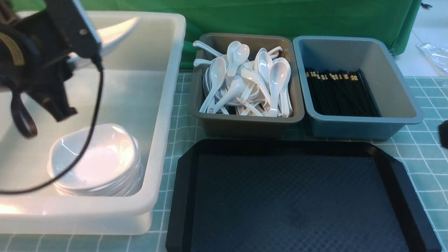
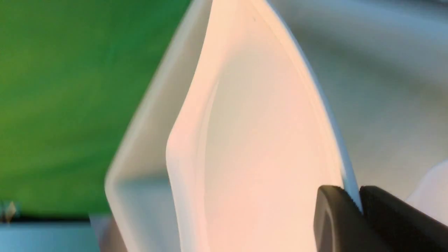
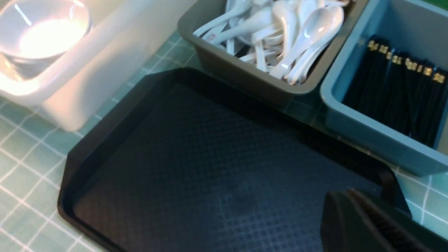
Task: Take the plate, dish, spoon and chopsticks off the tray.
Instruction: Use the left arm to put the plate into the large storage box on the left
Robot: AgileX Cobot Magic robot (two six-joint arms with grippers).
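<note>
tray (image 1: 290, 196) sits on a teal checked cloth (image 1: 420, 154) before a green curtain (image 1: 280, 17).

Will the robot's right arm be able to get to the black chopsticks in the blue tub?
Probably yes. The blue tub is open on top, nothing covers the chopsticks, and the right tool sits close by, shut and empty.

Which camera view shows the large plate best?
The left wrist view: the plate fills it, its rim pinched between the fingers. The front view shows only a corner behind the left arm; the right wrist view shows none.
</note>
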